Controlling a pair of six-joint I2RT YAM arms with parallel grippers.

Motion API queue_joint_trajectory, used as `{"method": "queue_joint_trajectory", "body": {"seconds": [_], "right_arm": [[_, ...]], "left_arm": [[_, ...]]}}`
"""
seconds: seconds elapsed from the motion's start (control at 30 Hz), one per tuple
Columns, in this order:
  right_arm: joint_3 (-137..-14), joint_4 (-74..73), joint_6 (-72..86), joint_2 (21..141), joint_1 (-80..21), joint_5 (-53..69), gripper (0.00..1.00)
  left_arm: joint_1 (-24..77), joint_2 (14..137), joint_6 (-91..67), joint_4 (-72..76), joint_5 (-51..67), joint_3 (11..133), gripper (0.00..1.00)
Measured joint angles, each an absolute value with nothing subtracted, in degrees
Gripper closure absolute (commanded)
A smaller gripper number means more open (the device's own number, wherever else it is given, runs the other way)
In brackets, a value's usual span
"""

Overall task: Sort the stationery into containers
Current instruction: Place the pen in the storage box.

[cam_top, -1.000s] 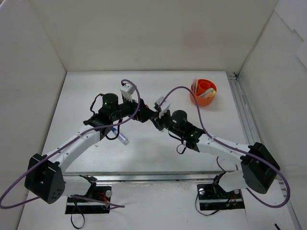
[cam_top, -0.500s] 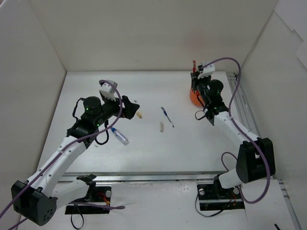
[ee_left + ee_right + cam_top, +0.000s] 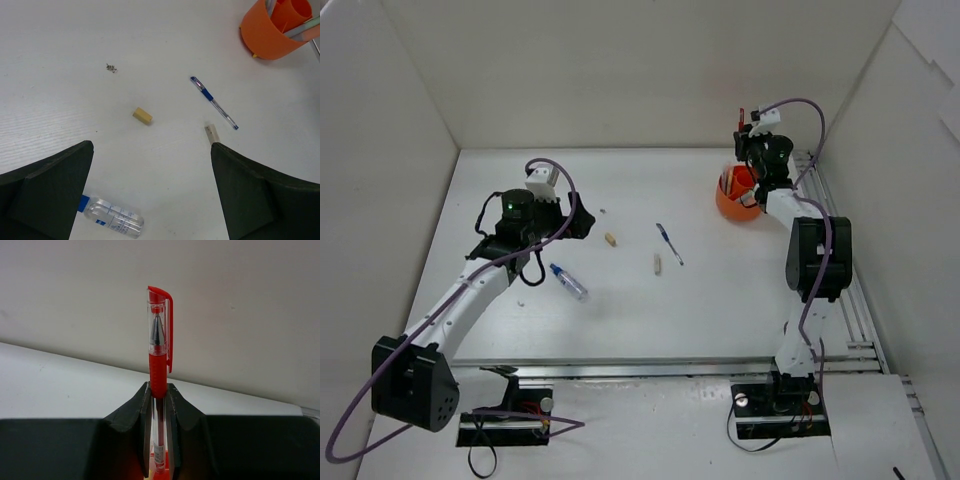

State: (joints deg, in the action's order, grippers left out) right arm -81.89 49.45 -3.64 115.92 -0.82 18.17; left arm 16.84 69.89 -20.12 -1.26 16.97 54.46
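Left gripper [image 3: 151,150] hung wide open with nothing in it, above the leftovers. Nearest was the blue-capped clear tube [image 3: 111,218], then two beige stubs [image 3: 142,115] [image 3: 212,134] and the blue pen [image 3: 214,102]. All looked light and stiff. The pen's smooth barrel was probably slippery, so mid-barrel seemed the safest pinch.

Farther back, the right gripper [image 3: 159,390] was clamped on an upright red pen [image 3: 159,355], cap up, above the orange pot [image 3: 732,205]. The print on its barrel and the tube's label were too small to read.
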Motion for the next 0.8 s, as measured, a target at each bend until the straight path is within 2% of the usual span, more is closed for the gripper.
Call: {"method": "queue_joint_trajectory", "body": {"seconds": [0.3,0.53,0.8], "right_arm": [[-82.9,49.5,-1.3,120.7,1.6,19.1,0.99],[-80.6,50.1,-1.8,120.8,3.2,18.7,0.91],[-83.4,50.5,-2.6,124.2,3.2,19.9,0.87]], "left_arm": [[14.4,77.5,-20.2,-1.4,20.6,58.9,0.00],[14.2,80.1,-20.7,-1.0,23.1,59.4,0.00],[14.2,81.9,-21.3,-0.5,23.7,59.5,0.00]]}}
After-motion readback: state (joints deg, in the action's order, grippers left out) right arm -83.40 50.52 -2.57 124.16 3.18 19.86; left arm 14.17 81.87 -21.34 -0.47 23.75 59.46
